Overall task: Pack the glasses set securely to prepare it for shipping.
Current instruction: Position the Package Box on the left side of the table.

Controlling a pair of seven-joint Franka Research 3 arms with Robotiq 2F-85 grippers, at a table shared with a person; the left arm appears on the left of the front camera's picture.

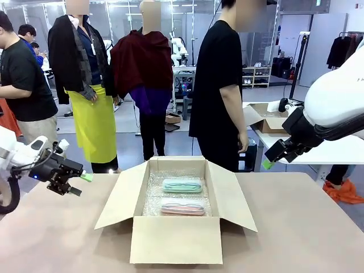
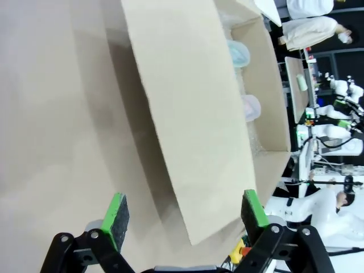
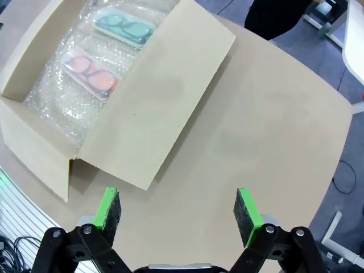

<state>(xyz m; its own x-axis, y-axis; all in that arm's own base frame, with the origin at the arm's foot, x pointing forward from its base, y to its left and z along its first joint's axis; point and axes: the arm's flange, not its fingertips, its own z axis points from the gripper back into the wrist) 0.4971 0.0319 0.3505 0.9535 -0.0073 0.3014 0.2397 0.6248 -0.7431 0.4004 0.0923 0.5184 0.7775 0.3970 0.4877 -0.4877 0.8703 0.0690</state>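
An open brown cardboard box sits mid-table, lined with bubble wrap. Inside lie the mint-green glasses case at the far side and the pale pink case nearer me; both also show in the right wrist view, mint-green case and pink case. My left gripper hovers open above the table left of the box, with nothing between its fingers. My right gripper hangs raised at the right, apart from the box, open as its wrist view shows.
The box's four flaps are spread open; the left flap and right flap slope outward. A person in black stands at the table's far edge behind the box. Bare tabletop lies either side.
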